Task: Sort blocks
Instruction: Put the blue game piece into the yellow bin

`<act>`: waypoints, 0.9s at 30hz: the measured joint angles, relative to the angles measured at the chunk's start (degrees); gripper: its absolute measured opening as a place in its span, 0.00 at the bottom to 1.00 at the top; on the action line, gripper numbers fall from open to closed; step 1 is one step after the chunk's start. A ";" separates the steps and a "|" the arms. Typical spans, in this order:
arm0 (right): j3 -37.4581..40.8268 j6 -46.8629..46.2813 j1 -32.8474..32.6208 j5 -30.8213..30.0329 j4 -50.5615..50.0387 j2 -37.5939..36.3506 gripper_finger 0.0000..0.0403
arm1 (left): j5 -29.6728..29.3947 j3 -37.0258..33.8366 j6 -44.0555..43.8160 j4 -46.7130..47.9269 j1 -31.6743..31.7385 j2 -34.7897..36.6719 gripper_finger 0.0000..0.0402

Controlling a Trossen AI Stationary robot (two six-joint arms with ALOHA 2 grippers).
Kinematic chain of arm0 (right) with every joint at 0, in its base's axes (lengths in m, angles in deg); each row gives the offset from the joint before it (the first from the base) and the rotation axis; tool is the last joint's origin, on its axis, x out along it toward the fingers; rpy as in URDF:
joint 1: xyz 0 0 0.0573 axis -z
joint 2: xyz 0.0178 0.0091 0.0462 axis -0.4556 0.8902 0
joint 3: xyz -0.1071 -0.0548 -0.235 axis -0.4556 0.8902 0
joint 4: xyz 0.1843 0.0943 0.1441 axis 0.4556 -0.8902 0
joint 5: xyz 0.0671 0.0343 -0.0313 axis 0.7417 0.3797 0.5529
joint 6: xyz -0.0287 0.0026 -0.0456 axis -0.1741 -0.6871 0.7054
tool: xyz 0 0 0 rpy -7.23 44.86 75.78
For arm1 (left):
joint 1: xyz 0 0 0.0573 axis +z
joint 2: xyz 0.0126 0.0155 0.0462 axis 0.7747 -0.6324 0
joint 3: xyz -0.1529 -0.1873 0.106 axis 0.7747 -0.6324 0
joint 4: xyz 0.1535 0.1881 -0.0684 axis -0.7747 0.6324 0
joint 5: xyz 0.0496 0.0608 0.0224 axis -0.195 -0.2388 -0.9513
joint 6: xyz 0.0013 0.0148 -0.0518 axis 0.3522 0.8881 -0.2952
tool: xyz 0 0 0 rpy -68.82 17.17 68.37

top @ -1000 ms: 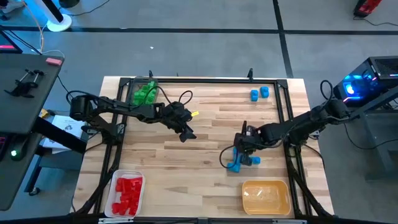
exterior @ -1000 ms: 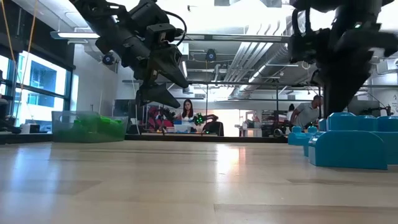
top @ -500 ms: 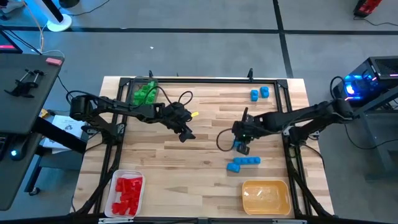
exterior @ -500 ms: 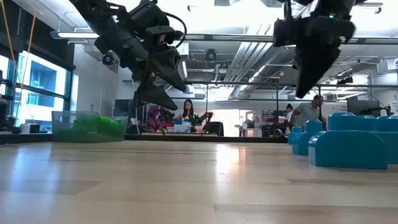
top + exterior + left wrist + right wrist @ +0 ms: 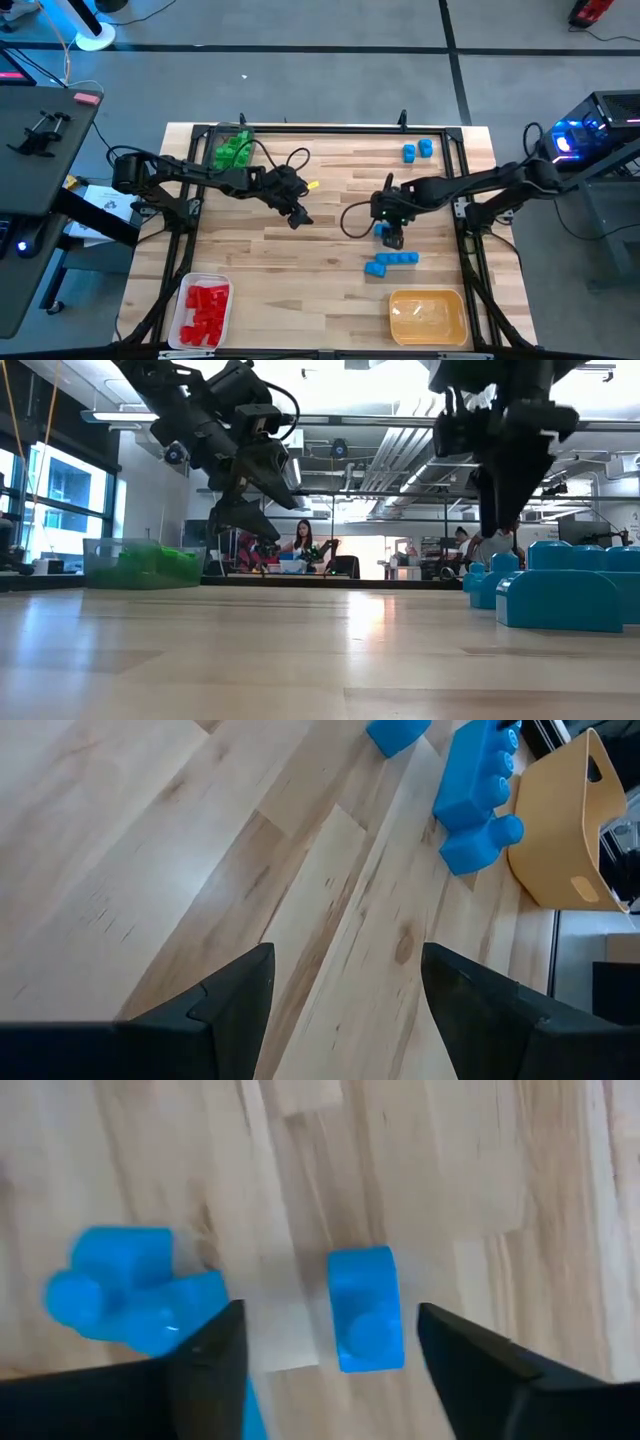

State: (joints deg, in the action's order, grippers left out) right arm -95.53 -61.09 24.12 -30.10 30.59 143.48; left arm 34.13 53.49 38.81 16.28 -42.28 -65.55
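From above, the pale wooden plank worktop (image 5: 300, 240) carries both dark arms. The left pincer (image 5: 296, 214) hangs over the worktop's middle-left, its fingers released and nothing between them. The right pincer (image 5: 390, 237) hangs right of centre, fingers spread, above a single small blue plastic brick (image 5: 383, 230). Just nearer the front edge lies a short row of joined blue plastic bricks (image 5: 391, 262), and two more loose blue bricks (image 5: 417, 151) sit near the far right corner. A clear tray of green bricks (image 5: 232, 150) stands at the far left, a white tray of red bricks (image 5: 205, 311) at the near left corner, and a yellow plastic tray (image 5: 428, 315) at the near right.

At worktop level, the left pincer (image 5: 243, 512) hangs clear of the surface with its fingers parted; the right pincer (image 5: 497, 510) points downward beside the blue cluster (image 5: 560, 585). A person (image 5: 300, 543) sits in the room behind.

The left wrist camera looks past open fingers (image 5: 230, 995) toward the joined blue bricks (image 5: 476, 790) and the yellow tray (image 5: 570, 820).

The right wrist camera shows the single blue brick (image 5: 365, 1308) lying on the wood between its spread fingers (image 5: 215, 1360), with the blue cluster (image 5: 135, 1290) beside it.
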 joint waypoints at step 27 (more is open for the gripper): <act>-0.78 6.70 0.55 -3.56 0.39 14.76 0.25 | 12.24 6.41 3.49 -2.06 4.05 14.77 0.60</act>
State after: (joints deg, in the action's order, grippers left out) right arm -96.31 -54.38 24.67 -33.66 30.98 158.24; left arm 46.36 59.90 42.30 14.21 -38.23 -50.78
